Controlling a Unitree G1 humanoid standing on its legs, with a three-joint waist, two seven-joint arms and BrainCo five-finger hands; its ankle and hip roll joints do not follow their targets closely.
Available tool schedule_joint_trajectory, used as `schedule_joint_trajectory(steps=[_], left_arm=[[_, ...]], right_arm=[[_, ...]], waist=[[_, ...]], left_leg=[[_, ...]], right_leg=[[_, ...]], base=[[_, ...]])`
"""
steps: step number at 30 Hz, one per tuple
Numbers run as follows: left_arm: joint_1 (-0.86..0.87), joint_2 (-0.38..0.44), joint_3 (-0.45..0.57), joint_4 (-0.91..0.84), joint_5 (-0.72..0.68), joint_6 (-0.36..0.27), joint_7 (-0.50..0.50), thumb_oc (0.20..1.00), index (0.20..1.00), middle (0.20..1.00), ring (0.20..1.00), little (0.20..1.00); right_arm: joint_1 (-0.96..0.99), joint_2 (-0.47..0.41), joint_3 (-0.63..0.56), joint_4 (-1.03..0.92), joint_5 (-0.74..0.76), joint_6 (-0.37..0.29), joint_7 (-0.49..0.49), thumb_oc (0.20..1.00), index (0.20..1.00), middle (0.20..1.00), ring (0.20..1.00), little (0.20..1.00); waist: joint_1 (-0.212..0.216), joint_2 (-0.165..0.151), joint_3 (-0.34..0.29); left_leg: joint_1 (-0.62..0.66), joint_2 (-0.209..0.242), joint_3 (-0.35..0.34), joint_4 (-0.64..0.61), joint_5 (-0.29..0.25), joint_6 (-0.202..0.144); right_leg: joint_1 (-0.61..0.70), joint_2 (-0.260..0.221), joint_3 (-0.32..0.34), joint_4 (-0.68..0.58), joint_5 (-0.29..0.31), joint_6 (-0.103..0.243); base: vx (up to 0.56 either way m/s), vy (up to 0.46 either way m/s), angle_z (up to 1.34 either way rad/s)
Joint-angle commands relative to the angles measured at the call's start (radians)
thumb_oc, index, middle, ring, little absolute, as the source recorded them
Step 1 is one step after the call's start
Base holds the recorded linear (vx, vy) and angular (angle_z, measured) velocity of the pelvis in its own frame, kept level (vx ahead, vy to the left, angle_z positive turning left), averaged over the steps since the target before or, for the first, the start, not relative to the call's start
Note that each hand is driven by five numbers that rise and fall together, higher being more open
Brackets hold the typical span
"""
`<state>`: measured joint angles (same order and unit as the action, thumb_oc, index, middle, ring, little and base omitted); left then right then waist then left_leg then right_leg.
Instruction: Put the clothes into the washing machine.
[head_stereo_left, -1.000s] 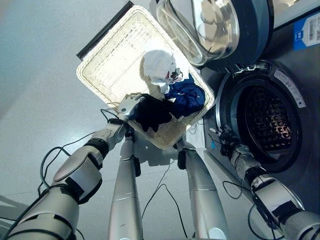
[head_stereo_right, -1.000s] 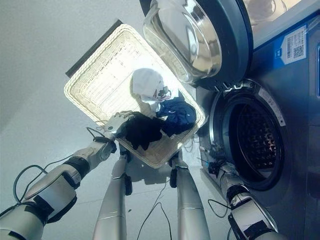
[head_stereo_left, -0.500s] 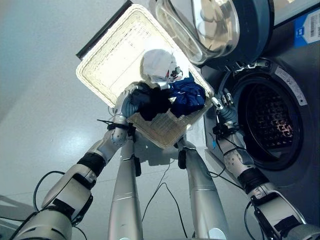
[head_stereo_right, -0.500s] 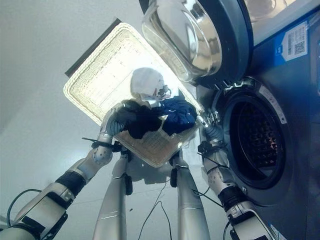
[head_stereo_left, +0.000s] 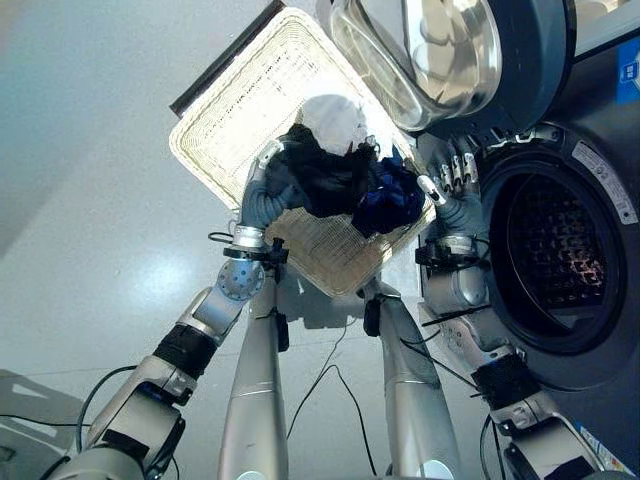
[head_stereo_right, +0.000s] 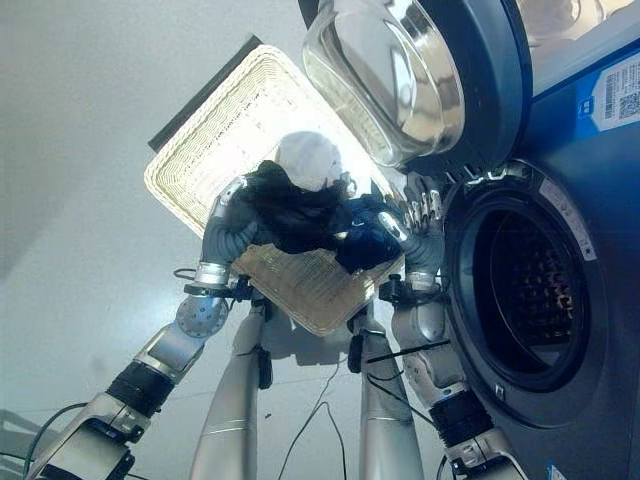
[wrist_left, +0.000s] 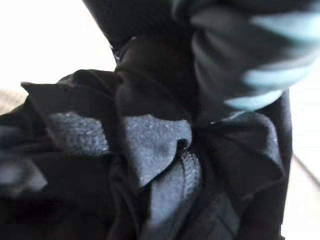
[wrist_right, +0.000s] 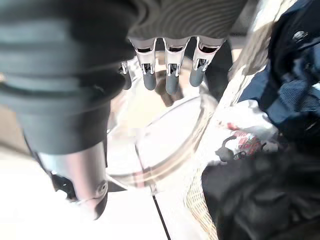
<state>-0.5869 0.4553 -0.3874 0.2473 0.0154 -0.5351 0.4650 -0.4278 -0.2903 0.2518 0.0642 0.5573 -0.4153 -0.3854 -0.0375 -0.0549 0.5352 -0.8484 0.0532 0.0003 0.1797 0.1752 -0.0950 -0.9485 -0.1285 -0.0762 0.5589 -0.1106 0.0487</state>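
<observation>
My left robot hand (head_stereo_left: 262, 200) reaches into the wicker basket (head_stereo_left: 225, 125) on the floor (head_stereo_left: 80, 230), its fingers curled round the black garment (head_stereo_left: 325, 180). That cloth is bunched and lifted a little above the basket's bottom, and in the left wrist view its dark folds (wrist_left: 150, 165) lie right against my fingers. Behind the black garment a white garment (head_stereo_left: 335, 112) rests in the basket, and just to its right a blue garment (head_stereo_left: 395, 195) sits against the basket's right rim. All three clothes are in or over the basket, outside the washer.

My right robot hand (head_stereo_left: 455, 190) stands beside the basket's right edge, between the basket and the washer's drum opening (head_stereo_left: 570, 260). Its fingers (wrist_right: 172, 70) are straight and spread and hold nothing. The washer door (head_stereo_left: 440, 55) is swung open above the basket's far corner, and its glass bowl shows past my right fingers in the right wrist view. The drum looks dark inside.
</observation>
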Motion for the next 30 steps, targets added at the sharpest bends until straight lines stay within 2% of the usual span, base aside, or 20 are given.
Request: schedule_joint_trajectory(steps=[1, 5, 8, 12, 13, 18, 21, 25, 29, 30], left_arm=[[-0.028, -0.036, 0.048, -0.127, -0.032, -0.100, -0.032, 0.200, 0.200, 0.200, 0.200, 0.200], [-0.023, -0.041, 0.057, -0.183, -0.088, -0.110, -0.100, 0.200, 0.200, 0.200, 0.200, 0.200], [-0.019, -0.043, 0.060, -0.200, -0.102, -0.115, -0.121, 0.200, 0.200, 0.200, 0.200, 0.200], [-0.017, -0.054, 0.062, -0.256, -0.156, -0.128, -0.171, 0.200, 0.200, 0.200, 0.200, 0.200], [-0.017, -0.054, 0.062, -0.256, -0.156, -0.128, -0.171, 0.200, 0.200, 0.200, 0.200, 0.200], [-0.009, -0.057, 0.069, -0.309, -0.179, -0.129, -0.190, 0.200, 0.200, 0.200, 0.200, 0.200], [-0.005, -0.063, 0.076, -0.329, -0.197, -0.142, -0.208, 0.200, 0.200, 0.200, 0.200, 0.200], [-0.011, -0.070, 0.074, -0.347, -0.227, -0.161, -0.229, 0.200, 0.200, 0.200, 0.200, 0.200], [-0.017, -0.085, 0.073, -0.360, -0.259, -0.169, -0.264, 0.200, 0.200, 0.200, 0.200, 0.200], [-0.020, -0.097, 0.074, -0.376, -0.273, -0.167, -0.283, 0.200, 0.200, 0.200, 0.200, 0.200]], right_arm=[[0.017, -0.036, -0.005, -0.155, -0.092, -0.019, 0.035, 1.000, 1.000, 1.000, 1.000, 1.000], [0.003, -0.045, 0.028, -0.190, -0.021, 0.031, 0.149, 1.000, 1.000, 1.000, 1.000, 1.000], [-0.003, -0.052, 0.044, -0.194, 0.000, 0.042, 0.175, 1.000, 1.000, 1.000, 1.000, 1.000], [-0.024, -0.064, 0.085, -0.189, 0.061, 0.106, 0.249, 1.000, 1.000, 1.000, 1.000, 1.000], [-0.024, -0.064, 0.085, -0.189, 0.061, 0.106, 0.249, 1.000, 1.000, 1.000, 1.000, 1.000], [-0.032, -0.075, 0.129, -0.180, 0.142, 0.197, 0.335, 1.000, 1.000, 1.000, 1.000, 1.000], [-0.039, -0.082, 0.155, -0.160, 0.151, 0.228, 0.362, 1.000, 1.000, 1.000, 1.000, 1.000], [-0.057, -0.087, 0.183, -0.125, 0.085, 0.230, 0.343, 1.000, 1.000, 1.000, 1.000, 1.000], [-0.078, -0.089, 0.198, -0.092, -0.049, 0.212, 0.276, 1.000, 1.000, 1.000, 1.000, 1.000], [-0.096, -0.092, 0.202, -0.076, -0.127, 0.216, 0.231, 1.000, 1.000, 1.000, 1.000, 1.000]], waist=[[-0.008, 0.031, -0.015], [-0.003, 0.034, -0.015], [0.000, 0.034, -0.015], [0.008, 0.035, -0.015], [0.008, 0.035, -0.015], [0.017, 0.033, -0.015], [0.023, 0.032, -0.015], [0.027, 0.033, -0.015], [0.030, 0.035, -0.015], [0.033, 0.039, -0.015]], left_leg=[[-0.012, -0.071, -0.013, 0.092, -0.108, 0.012], [-0.009, -0.072, -0.010, 0.087, -0.102, 0.009], [-0.007, -0.071, -0.010, 0.084, -0.100, 0.008], [-0.004, -0.072, -0.008, 0.080, -0.097, 0.009], [-0.004, -0.072, -0.008, 0.080, -0.097, 0.009], [-0.002, -0.076, -0.010, 0.073, -0.092, 0.007], [-0.002, -0.076, -0.009, 0.067, -0.088, 0.007], [-0.002, -0.077, -0.011, 0.064, -0.086, 0.006], [0.000, -0.078, -0.011, 0.062, -0.085, 0.007], [0.001, -0.079, -0.010, 0.060, -0.084, 0.008]], right_leg=[[0.053, 0.047, -0.013, -0.257, 0.220, 0.096], [0.059, 0.044, -0.018, -0.261, 0.219, 0.096], [0.061, 0.043, -0.021, -0.261, 0.219, 0.096], [0.066, 0.039, -0.031, -0.266, 0.218, 0.093], [0.066, 0.039, -0.031, -0.266, 0.218, 0.093], [0.070, 0.037, -0.042, -0.271, 0.221, 0.091], [0.070, 0.038, -0.047, -0.274, 0.221, 0.088], [0.071, 0.037, -0.052, -0.275, 0.220, 0.086], [0.074, 0.036, -0.055, -0.277, 0.219, 0.084], [0.074, 0.037, -0.055, -0.277, 0.219, 0.083]], base=[[0.00, 0.000, 0.00], [0.00, 0.000, 0.00], [0.00, 0.000, 0.00], [0.00, 0.000, 0.00], [0.00, 0.000, 0.00], [0.00, -0.006, 0.00], [0.00, 0.000, 0.00], [0.00, 0.000, 0.00], [0.00, 0.000, 0.00], [0.00, 0.002, 0.03]])
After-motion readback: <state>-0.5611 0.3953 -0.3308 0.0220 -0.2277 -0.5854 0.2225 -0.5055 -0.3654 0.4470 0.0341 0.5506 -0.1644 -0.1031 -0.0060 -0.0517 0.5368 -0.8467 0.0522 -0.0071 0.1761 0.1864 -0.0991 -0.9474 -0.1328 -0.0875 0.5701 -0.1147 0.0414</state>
